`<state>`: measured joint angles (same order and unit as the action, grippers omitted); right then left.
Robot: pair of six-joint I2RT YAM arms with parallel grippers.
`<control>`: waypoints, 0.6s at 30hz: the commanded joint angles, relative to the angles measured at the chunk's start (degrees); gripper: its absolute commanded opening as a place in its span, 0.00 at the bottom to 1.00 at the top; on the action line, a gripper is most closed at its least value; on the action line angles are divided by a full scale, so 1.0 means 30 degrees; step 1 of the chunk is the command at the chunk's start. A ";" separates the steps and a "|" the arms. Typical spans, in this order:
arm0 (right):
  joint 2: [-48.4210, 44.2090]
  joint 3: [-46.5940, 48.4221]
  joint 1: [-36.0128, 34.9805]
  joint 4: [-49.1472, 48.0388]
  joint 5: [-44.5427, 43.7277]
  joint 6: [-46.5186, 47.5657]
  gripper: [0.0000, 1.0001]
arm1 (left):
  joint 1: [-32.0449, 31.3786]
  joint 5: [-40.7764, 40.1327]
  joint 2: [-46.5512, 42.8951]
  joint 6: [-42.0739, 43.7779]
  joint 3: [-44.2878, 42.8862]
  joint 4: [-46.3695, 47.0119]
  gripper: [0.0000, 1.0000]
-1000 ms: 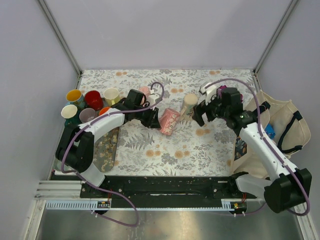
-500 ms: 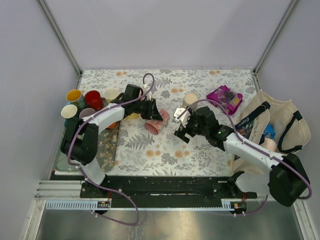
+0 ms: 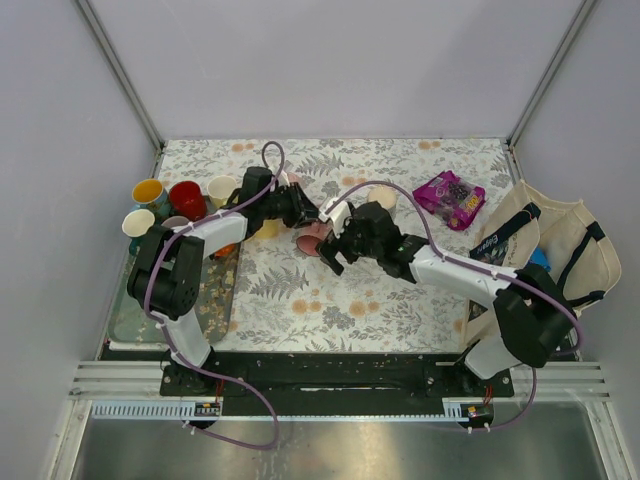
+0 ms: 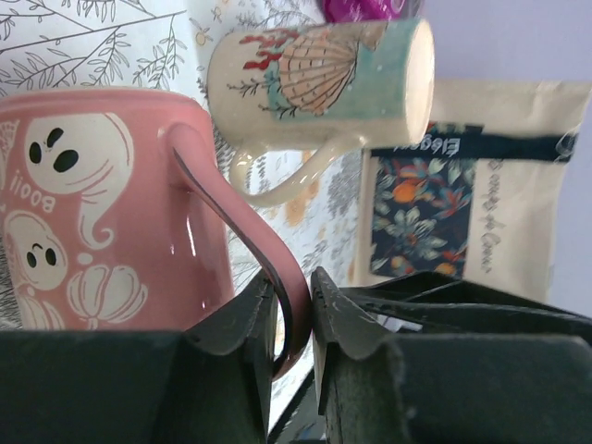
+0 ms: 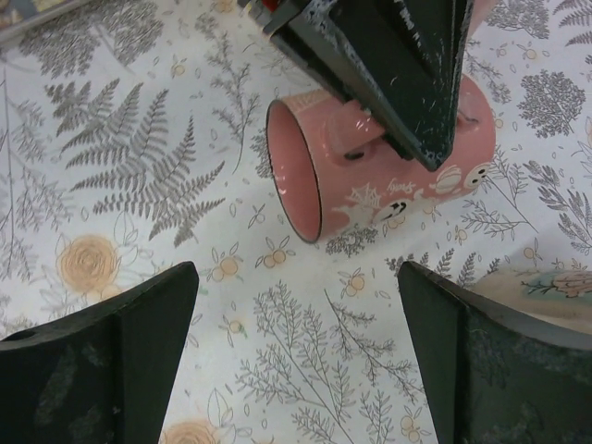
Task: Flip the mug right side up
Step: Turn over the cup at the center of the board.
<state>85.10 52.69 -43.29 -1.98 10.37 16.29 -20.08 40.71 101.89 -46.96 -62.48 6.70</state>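
The pink mug (image 3: 312, 239) with ghost pictures is held on its side above the floral table, its open mouth toward the near-left in the right wrist view (image 5: 305, 171). My left gripper (image 3: 303, 215) is shut on the mug's handle (image 4: 242, 217), which sits pinched between the two fingers (image 4: 248, 319). The mug's body (image 4: 102, 222) fills the left of that view. My right gripper (image 3: 336, 250) hangs open just in front of the mug, its fingers spread wide (image 5: 296, 273) over bare table and touching nothing.
A cream mug (image 3: 381, 198) with a shell print stands just behind the pink one (image 4: 324, 65). Several coloured mugs (image 3: 175, 205) cluster at the left by a patterned tray (image 3: 215, 290). A purple snack bag (image 3: 450, 197) and a tote bag (image 3: 545, 250) lie at the right.
My right arm has swung left across the table to the pink mug. The left gripper has pulled the mug a little left and closed tighter on its handle.
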 commanded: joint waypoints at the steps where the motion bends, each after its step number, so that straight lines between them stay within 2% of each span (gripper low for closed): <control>1: 0.1483 0.1567 -0.0453 -0.1974 -0.2633 -0.2297 0.99 | 0.0012 -0.0618 -0.0270 -0.5377 0.0260 0.5120 0.00; 3: 0.2389 0.1831 -0.0658 -0.2735 -0.3337 -0.1976 0.99 | 0.0157 -0.0941 -0.0154 -0.6635 0.0405 0.5324 0.00; 5: 0.3182 0.2095 -0.0717 -0.3439 -0.5324 -0.1741 0.99 | 0.0275 -0.1030 -0.0007 -0.7807 0.0611 0.6113 0.00; 7: 0.4003 0.2592 -0.0746 -0.3880 -0.6675 -0.1449 0.95 | 0.0363 -0.1059 0.0168 -0.8484 0.0641 0.6351 0.00; 10: 0.4707 0.2945 -0.0747 -0.4582 -0.7176 -0.0366 0.89 | 0.0510 -0.1235 0.0285 -0.9072 0.0699 0.6380 0.00; 15: 0.5441 0.2595 -0.0747 -0.6396 -0.7355 0.1186 0.69 | 0.0744 -0.1469 0.0403 -0.9366 0.0670 0.6001 0.00; 17: 0.5529 0.2623 -0.0747 -0.6635 -0.6741 0.1918 0.59 | 0.0861 -0.1470 0.0374 -0.9396 0.0611 0.5824 0.00; 18: 0.5588 0.2681 -0.0747 -0.6723 -0.6651 0.2212 0.49 | 0.0891 -0.1470 0.0374 -0.9309 0.0466 0.5650 0.00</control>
<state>101.41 58.89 -45.06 -15.25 -9.21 17.89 -18.26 36.75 103.77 -72.31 -59.72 18.50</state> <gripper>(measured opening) 0.623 0.215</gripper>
